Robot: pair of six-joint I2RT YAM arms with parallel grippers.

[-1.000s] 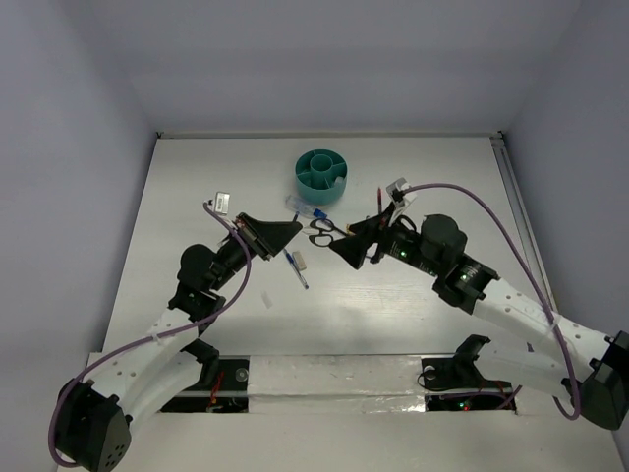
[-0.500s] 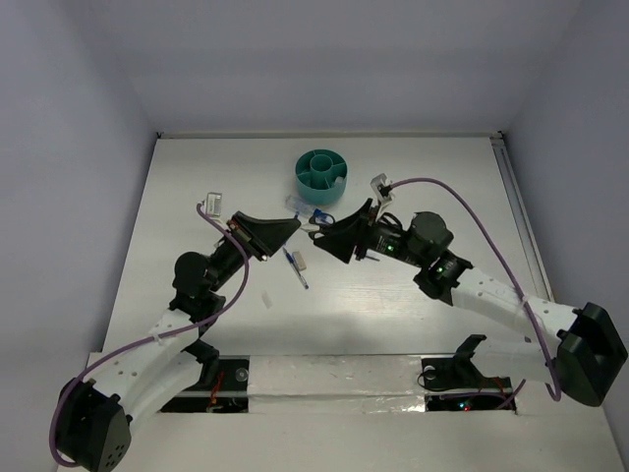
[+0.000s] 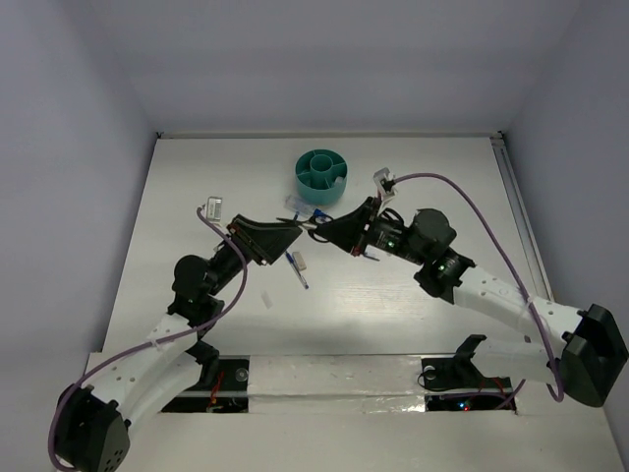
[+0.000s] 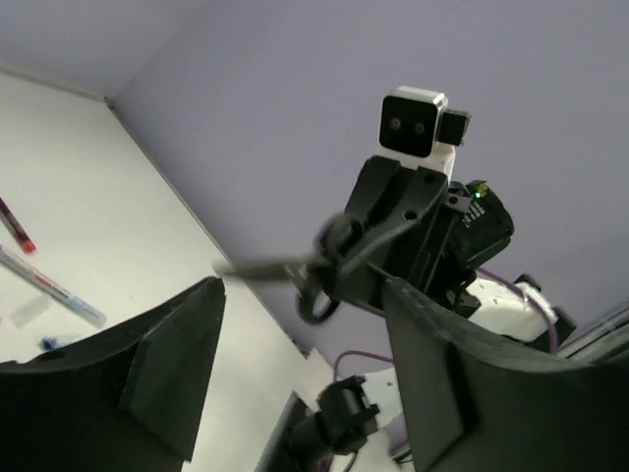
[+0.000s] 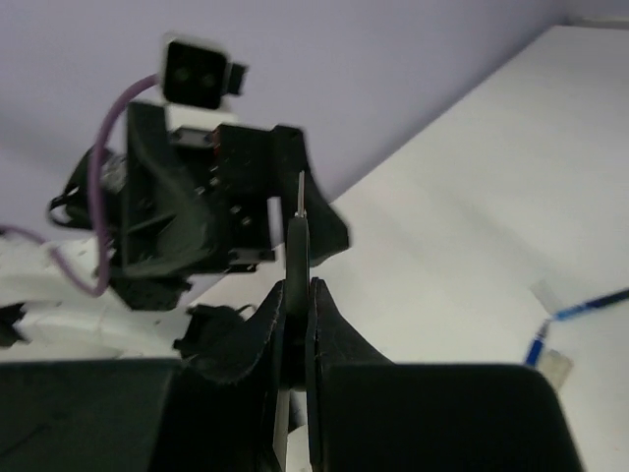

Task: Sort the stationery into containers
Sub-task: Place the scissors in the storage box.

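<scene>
Nearest the arms, a blue pen (image 3: 296,267) + small pale bit (image 3: 303,262) lie loose on the table (image 3: 177,167), center frame. Just above them the left gripper (image 3: 291,233) hangs w/ jaws apart, nothing in it. The right gripper (image 3: 334,229) is clamped on the scissors (image 4: 265,265), which look lifted off the table. Teal cup (image 3: 319,175) sits upper center and has a small pale item in it afaict, so basically little's sorted yet imo. Stuff btw the grippers is the scissors.

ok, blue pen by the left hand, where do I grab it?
Mid-barrel of the pen, straight down from above, closing across its width: it lies flat, slim, angled diagonally. I'd favour the near half; a pale bit sits close beside the far half.
</scene>
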